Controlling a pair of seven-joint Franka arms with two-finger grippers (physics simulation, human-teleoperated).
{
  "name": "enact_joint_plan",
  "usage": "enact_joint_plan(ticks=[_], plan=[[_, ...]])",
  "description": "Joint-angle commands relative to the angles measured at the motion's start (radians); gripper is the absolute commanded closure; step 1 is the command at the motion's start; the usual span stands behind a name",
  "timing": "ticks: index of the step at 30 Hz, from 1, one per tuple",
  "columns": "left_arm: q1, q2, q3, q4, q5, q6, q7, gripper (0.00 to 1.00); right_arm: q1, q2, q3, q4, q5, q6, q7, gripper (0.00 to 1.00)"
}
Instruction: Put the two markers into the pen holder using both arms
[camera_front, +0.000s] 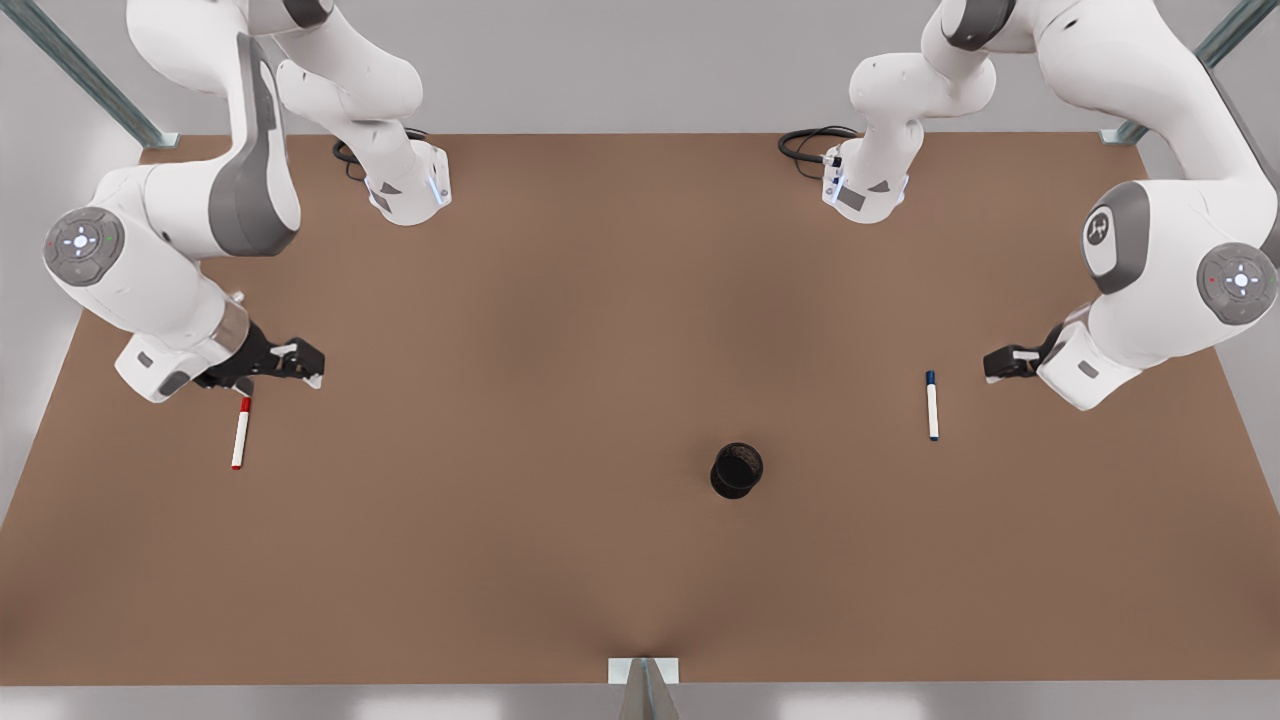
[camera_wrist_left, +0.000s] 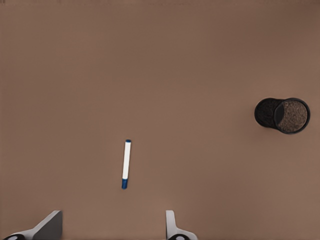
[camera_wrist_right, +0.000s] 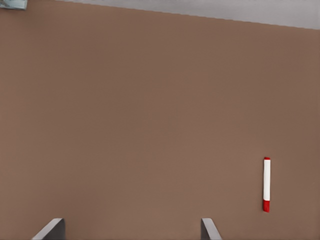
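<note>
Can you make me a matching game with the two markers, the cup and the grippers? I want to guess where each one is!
Things:
1. red marker
2. blue marker
3. cup
4. left gripper

Places or states:
A. stands upright on the table, nothing in it
B. lies flat at the front view's left, by the right gripper
C. open, above the table near the blue marker
D. lies flat at the front view's right

Pairs: 1-B, 2-D, 3-A, 4-C
</note>
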Motion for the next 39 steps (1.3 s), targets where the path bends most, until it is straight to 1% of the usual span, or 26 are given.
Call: enact_joint_plan(ticks=[1,2,3,4,5,6,8,10,14,15,16,23,26,30,39], plan=[[0.0,-0.001,-0.001,0.001,0.0,0.013,0.005,0.0,-0.007,0.007,-0.003,0.001,-0.009,0.058,0.056,0.0],[-0.002,0.004,-0.001,0.001,0.0,0.018,0.005,0.0,-0.007,0.009,-0.005,0.001,-0.009,0.059,0.056,0.0],[0.008,0.03,-0.001,-0.019,-0.024,0.108,0.005,0.0,-0.01,0.012,-0.009,0.001,-0.006,0.059,0.054,0.0],[0.009,0.059,0.002,-0.128,-0.046,0.269,-0.006,0.0,-0.01,0.015,-0.011,0.001,-0.004,0.059,0.052,0.0],[0.028,0.055,0.001,-0.219,-0.084,0.38,-0.006,0.0,-0.011,0.016,-0.012,0.001,-0.004,0.059,0.052,0.0],[0.023,0.061,0.002,-0.312,-0.106,0.539,-0.006,0.0,-0.011,0.018,-0.012,0.001,-0.004,0.059,0.052,0.0],[0.02,0.124,0.001,-0.349,-0.107,0.636,-0.006,0.0,-0.019,0.019,-0.012,0.001,-0.004,0.061,0.052,0.0],[0.025,0.133,0.001,-0.455,-0.107,0.782,-0.004,0.0,-0.02,0.019,-0.012,0.001,-0.004,0.061,0.052,0.0],[0.046,0.193,0.002,-0.475,-0.104,0.845,0.062,0.0,-0.027,0.023,-0.012,0.001,-0.004,0.061,0.052,0.0],[0.06,0.199,0.002,-0.51,-0.106,0.88,0.123,0.0,-0.027,0.023,-0.012,0.001,-0.004,0.061,0.052,0.0],[0.06,0.199,0.002,-0.553,-0.103,0.924,0.129,0.0,-0.027,0.024,-0.012,0.001,-0.004,0.061,0.052,0.0],[0.08,0.202,0.01,-0.604,-0.097,0.929,0.313,0.0,-0.04,0.052,-0.011,-0.004,-0.004,0.111,0.054,0.0],[0.092,0.197,0.018,-0.665,-0.097,1.009,0.379,0.0,-0.082,0.079,-0.008,-0.016,-0.004,0.142,0.028,0.0],[0.101,0.196,0.018,-0.742,-0.097,1.112,0.401,0.0,-0.08,0.079,0.0,-0.033,-0.007,0.159,0.028,0.0],[0.101,0.237,0.018,-0.737,-0.098,1.127,0.399,0.0,-0.073,0.084,0.003,-0.036,-0.01,0.163,0.028,0.0]])
